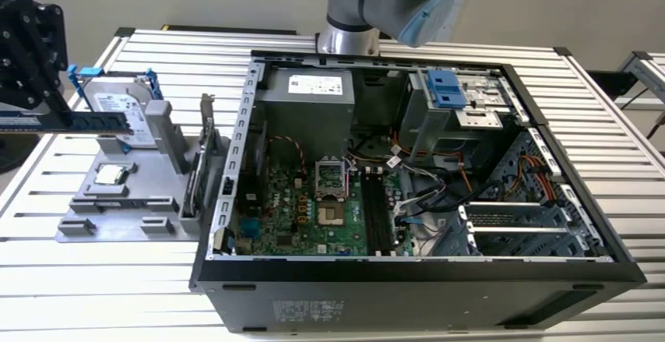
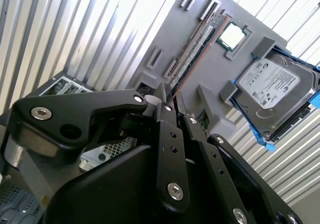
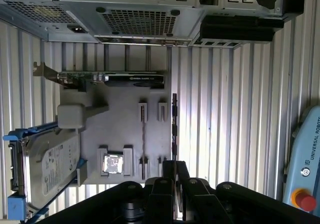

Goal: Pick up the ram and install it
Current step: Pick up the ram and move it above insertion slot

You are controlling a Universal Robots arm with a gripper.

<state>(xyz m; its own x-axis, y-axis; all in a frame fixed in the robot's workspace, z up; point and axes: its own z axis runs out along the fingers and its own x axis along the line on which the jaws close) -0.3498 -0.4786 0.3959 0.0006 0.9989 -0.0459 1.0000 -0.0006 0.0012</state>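
The gripper (image 1: pixel 54 110) is closed narrow on the ram (image 1: pixel 99 121) and holds it around its middle. In the exterior view the blue stick lies level in the air, with its long edge down, over the worktop's (image 1: pixel 177 52) edge at the exterior view's left. One end reaches in front of the hard drive (image 1: pixel 112 102).

In both wrist views the ram (image 2: pixel 197 49) (image 3: pixel 174 119) is seen from its thin edge, and it goes straight out from between the black fingers (image 2: pixel 169 134) (image 3: pixel 161 194). In the first wrist view it hangs just beside the edge of the grey holder (image 3: pixel 120 114), over the bare slats, and it sits in none of the holder's slots.

On the grey holder the processor (image 3: pixel 112 164) lies flat in its square place. The hard drive (image 3: pixel 50 164) with the blue bracket stands at the holder's outer side. The graphics card (image 3: pixel 115 78) stands on its edge at the side of the holder nearest to the computer case (image 1: pixel 416 276).

The case lies open in the middle of the worktop, and the green motherboard (image 1: pixel 301 217) is visible inside it. The case is well apart from the ram.
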